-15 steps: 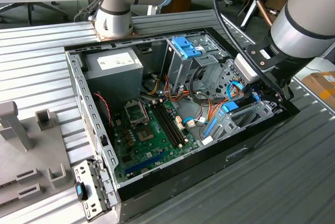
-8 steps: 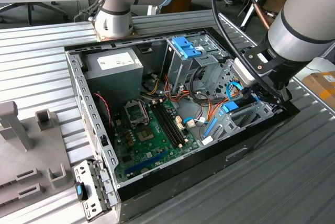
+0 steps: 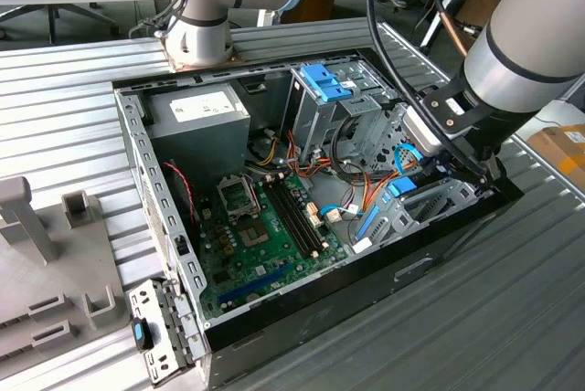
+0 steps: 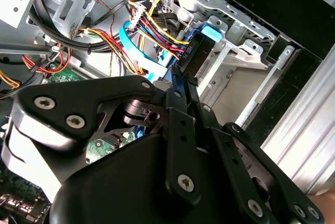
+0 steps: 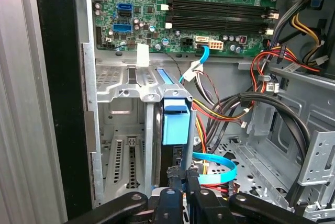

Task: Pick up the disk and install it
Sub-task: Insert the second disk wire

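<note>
The gripper (image 5: 184,178) reaches into the open computer case (image 3: 439,249) at the exterior view's right, its two black fingers (image 5: 177,182) drawn close together, with only a narrow slot between them. Between them, edge-on, is the disk (image 5: 174,124), seen as a dark slab with a bright blue carrier rail along its edge; the fingers are clenched on its near end. In the second wrist view the same fingers (image 4: 180,90) meet the disk (image 4: 201,43) where its pale blue tab stands against the grey metal drive bay (image 4: 238,56). The disk stands on edge in this bay (image 5: 123,130), beside the case wall and below the green motherboard (image 5: 209,9) as the first wrist view shows it. One flat blue ribbon cable (image 5: 217,169) crosses just beside the fingers; one bundle of red, yellow and black wires (image 4: 152,9) runs behind it. In the exterior view one of the two robot arms (image 3: 526,35) descends to the case's right-hand corner; one grey power-supply box (image 3: 196,117) with a white label occupies the far corner, one upright metal cage carries a blue latch (image 3: 324,80), and two long black memory slots (image 3: 297,213) lie on the board. The case lies on a ribbed grey table (image 3: 82,89).
</note>
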